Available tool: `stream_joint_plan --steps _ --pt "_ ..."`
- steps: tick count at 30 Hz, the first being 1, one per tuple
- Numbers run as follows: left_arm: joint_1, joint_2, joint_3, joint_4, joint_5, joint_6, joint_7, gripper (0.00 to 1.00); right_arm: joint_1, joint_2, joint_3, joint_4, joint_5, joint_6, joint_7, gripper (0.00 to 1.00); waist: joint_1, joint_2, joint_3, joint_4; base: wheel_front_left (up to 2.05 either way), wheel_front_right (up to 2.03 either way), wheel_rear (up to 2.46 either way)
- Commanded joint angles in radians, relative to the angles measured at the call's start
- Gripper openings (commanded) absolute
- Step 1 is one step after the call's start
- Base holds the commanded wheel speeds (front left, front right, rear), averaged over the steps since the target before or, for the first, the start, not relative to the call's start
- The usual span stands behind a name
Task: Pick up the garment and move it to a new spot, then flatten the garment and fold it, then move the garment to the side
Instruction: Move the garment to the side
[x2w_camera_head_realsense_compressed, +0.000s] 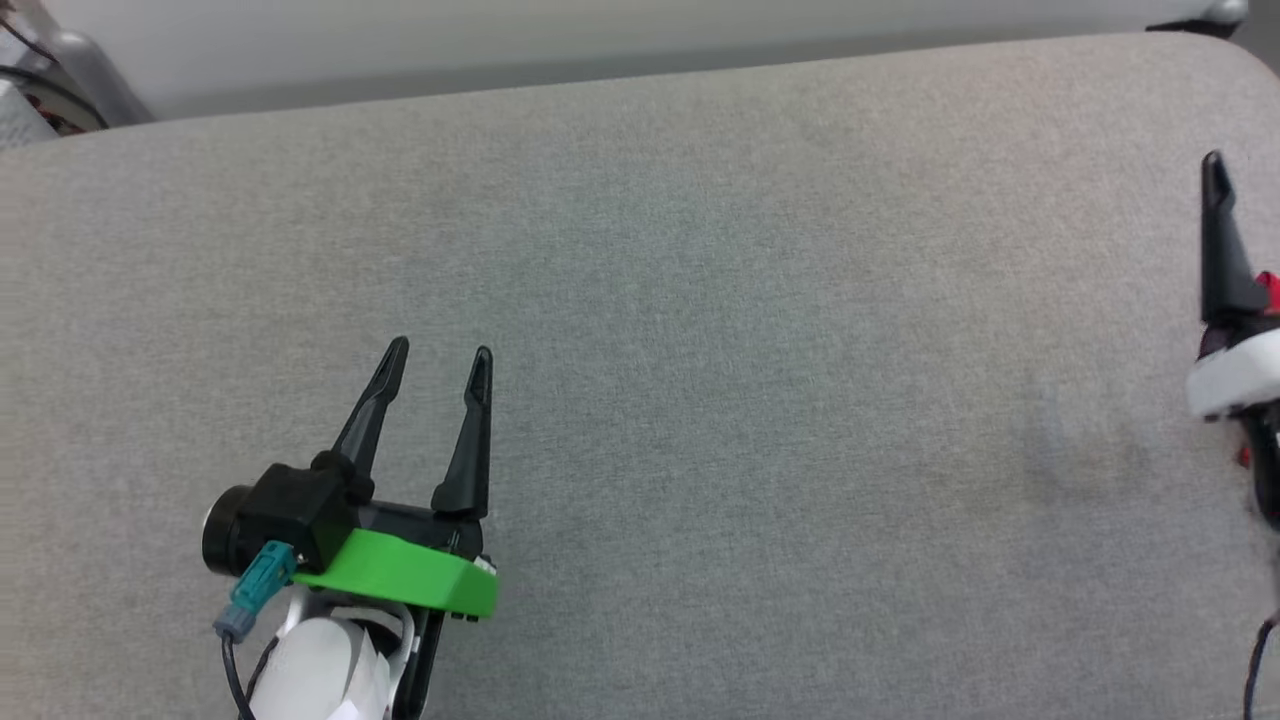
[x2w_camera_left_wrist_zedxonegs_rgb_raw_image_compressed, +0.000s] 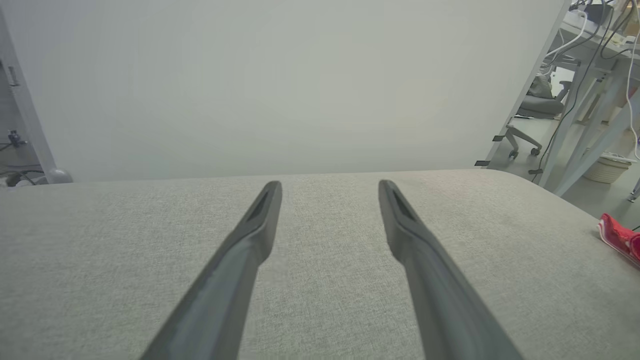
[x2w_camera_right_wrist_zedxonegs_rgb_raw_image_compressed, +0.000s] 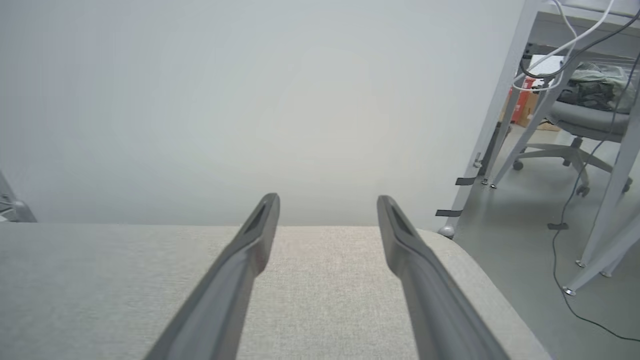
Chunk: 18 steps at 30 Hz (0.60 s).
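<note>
Garment (x2w_camera_left_wrist_zedxonegs_rgb_raw_image_compressed: 620, 240) at far right, apparently under right gripper (x2w_camera_right_wrist_zedxonegs_rgb_raw_image_compressed: 327, 205), spread wide, empty; left gripper (x2w_camera_head_realsense_compressed: 440, 350) likewise, well apart.

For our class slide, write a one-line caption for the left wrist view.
Left gripper open and empty above the grey fabric surface, with a bit of the red garment at the view's right edge.

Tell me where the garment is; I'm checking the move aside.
In the left wrist view, the garment lies at the far right, by the grey padded surface's right edge.
</note>
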Motion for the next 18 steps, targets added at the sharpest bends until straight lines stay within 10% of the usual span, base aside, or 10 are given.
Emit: stream_joint_plan --steps 1,18 --pt "0.019 -0.010 0.013 0.007 0.011 -0.004 -0.006 1.00 0.049 0.032 -0.005 -0.042 0.005 -0.001 0.002 1.00 0.0001 0.0120 -0.077 0.066 0.00 0.00 0.00" --pt "0.089 -0.073 0.100 0.093 0.115 -0.011 -0.006 1.00 0.384 0.265 0.056 -0.165 -0.113 -0.001 -0.077 1.00 0.0001 0.0120 -0.135 0.131 0.00 0.00 0.00"
